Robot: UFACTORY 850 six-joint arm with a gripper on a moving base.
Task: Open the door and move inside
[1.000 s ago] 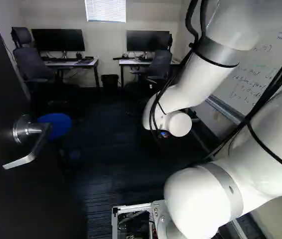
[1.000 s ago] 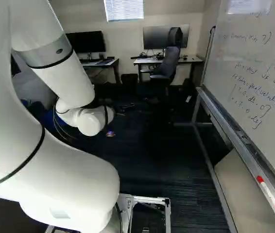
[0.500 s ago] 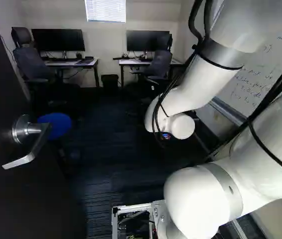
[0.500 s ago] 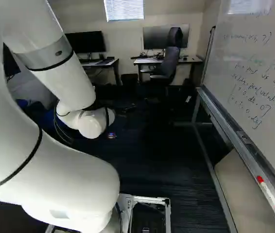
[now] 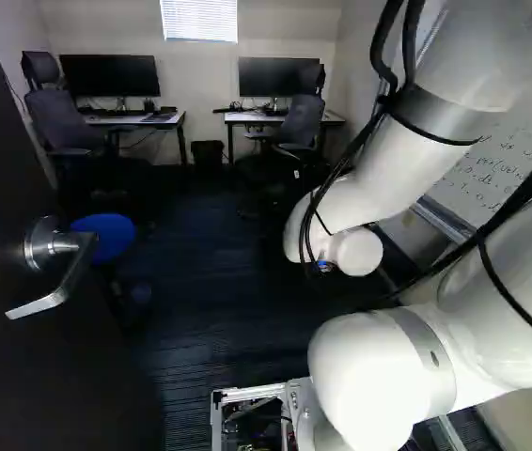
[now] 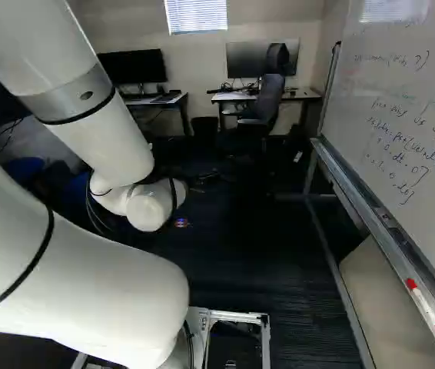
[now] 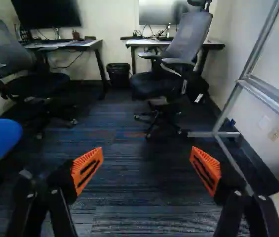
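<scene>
In the right base view my gripper (image 6: 202, 178) is a dark, hard-to-make-out shape beyond the white wrist. The wrist view shows the gripper (image 7: 146, 163) open, its orange pads wide apart with nothing between them. The dark door (image 5: 69, 366) stands open along the left side of the left base view. Its silver lever handle (image 5: 52, 297) sticks out on the room side, well to the left of the arm and apart from the gripper. The wrist view does not show the door.
Ahead lies dark carpet (image 7: 129, 182). A blue seat (image 5: 104, 235) is just past the handle. Office chairs (image 7: 176, 54) and desks (image 5: 134, 119) line the far wall, with a bin (image 7: 119, 75) between. A whiteboard (image 6: 402, 115) on a metal frame (image 6: 333, 269) flanks the right.
The base has not moved. The arm's wrist has shifted right and slightly down in both base views, and its upper links have swung along. The door and handle stand as before.
</scene>
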